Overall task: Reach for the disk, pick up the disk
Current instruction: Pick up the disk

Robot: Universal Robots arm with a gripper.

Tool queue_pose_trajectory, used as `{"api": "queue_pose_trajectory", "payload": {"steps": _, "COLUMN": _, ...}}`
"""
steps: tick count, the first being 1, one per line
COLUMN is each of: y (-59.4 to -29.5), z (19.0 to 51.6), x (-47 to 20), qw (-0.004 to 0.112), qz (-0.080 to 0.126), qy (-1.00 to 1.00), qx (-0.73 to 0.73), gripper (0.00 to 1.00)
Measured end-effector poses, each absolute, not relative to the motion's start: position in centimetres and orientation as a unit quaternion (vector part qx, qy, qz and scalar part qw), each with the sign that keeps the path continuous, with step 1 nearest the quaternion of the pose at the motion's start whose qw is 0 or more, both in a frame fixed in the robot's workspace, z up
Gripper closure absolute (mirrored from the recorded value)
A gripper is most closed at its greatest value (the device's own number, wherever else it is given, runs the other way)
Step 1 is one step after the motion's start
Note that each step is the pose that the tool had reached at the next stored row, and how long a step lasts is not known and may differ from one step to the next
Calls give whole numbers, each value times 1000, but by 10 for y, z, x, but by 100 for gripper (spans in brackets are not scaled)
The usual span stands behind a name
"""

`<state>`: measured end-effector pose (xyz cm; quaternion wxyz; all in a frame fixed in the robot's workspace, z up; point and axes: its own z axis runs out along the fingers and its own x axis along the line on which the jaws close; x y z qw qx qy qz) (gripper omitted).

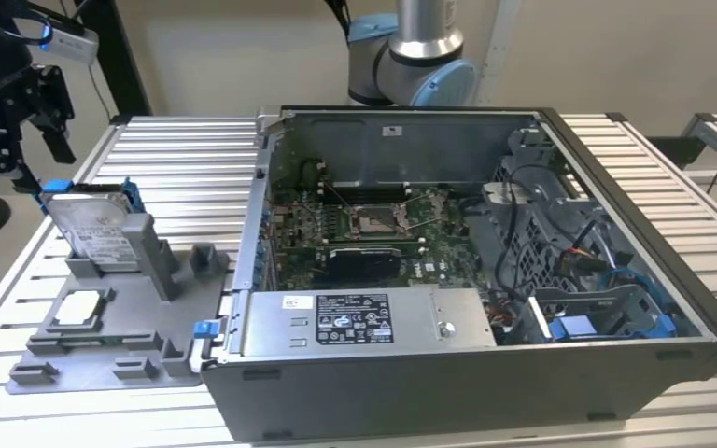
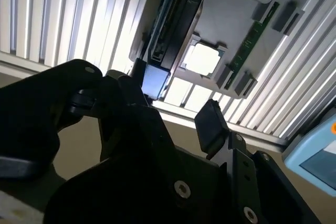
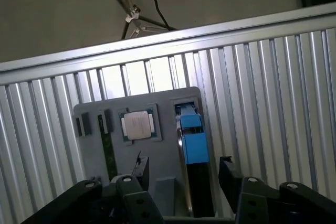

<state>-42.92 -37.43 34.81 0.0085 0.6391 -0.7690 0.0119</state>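
exterior view: the gripper hangs released, fingers spread, close above the disk. the disk stands upright in a slot of the grey tray on the slatted table, with a chip lying flat just beside it and the open computer case near.

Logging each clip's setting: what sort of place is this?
Likely a robot workcell for computer assembly: an opened desktop case with its motherboard exposed, a fixture tray holding the disk, on a slatted aluminium table.
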Motion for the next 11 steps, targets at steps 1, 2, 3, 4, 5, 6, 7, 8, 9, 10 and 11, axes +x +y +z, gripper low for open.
{"api": "queue_pose_trajectory", "payload": {"steps": 1, "y": -374, "z": 346, "x": -429, "qw": 9, "qz": 12, "qy": -769, "qx": 639, "gripper": 0}}
{"api": "queue_pose_trajectory", "payload": {"steps": 2, "y": -374, "z": 344, "x": -429, "qw": 9, "qz": 12, "qy": -769, "qx": 639, "gripper": 0}}
{"api": "queue_pose_trajectory", "payload": {"steps": 3, "y": -373, "z": 343, "x": -429, "qw": 8, "qz": 12, "qy": -769, "qx": 639, "gripper": 0}}
{"api": "queue_pose_trajectory", "payload": {"steps": 4, "y": -373, "z": 341, "x": -429, "qw": 8, "qz": 12, "qy": -769, "qx": 639, "gripper": 0}}
{"api": "queue_pose_trajectory", "payload": {"steps": 5, "y": -373, "z": 339, "x": -429, "qw": 9, "qz": 12, "qy": -769, "qx": 639, "gripper": 0}}
{"api": "queue_pose_trajectory", "payload": {"steps": 6, "y": -372, "z": 337, "x": -429, "qw": 9, "qz": 12, "qy": -769, "qx": 639, "gripper": 0}}
{"api": "queue_pose_trajectory", "payload": {"steps": 7, "y": -371, "z": 335, "x": -429, "qw": 9, "qz": 12, "qy": -769, "qx": 640, "gripper": 0}}
{"api": "queue_pose_trajectory", "payload": {"steps": 8, "y": -369, "z": 334, "x": -429, "qw": 9, "qz": 12, "qy": -768, "qx": 640, "gripper": 0}}
{"api": "queue_pose_trajectory", "payload": {"steps": 9, "y": -366, "z": 332, "x": -429, "qw": 8, "qz": 12, "qy": -768, "qx": 640, "gripper": 0}}
{"api": "queue_pose_trajectory", "payload": {"steps": 10, "y": -364, "z": 330, "x": -429, "qw": 8, "qz": 12, "qy": -768, "qx": 641, "gripper": 0}}
{"api": "queue_pose_trajectory", "payload": {"steps": 11, "y": -362, "z": 328, "x": -429, "qw": 8, "qz": 12, "qy": -767, "qx": 641, "gripper": 0}}
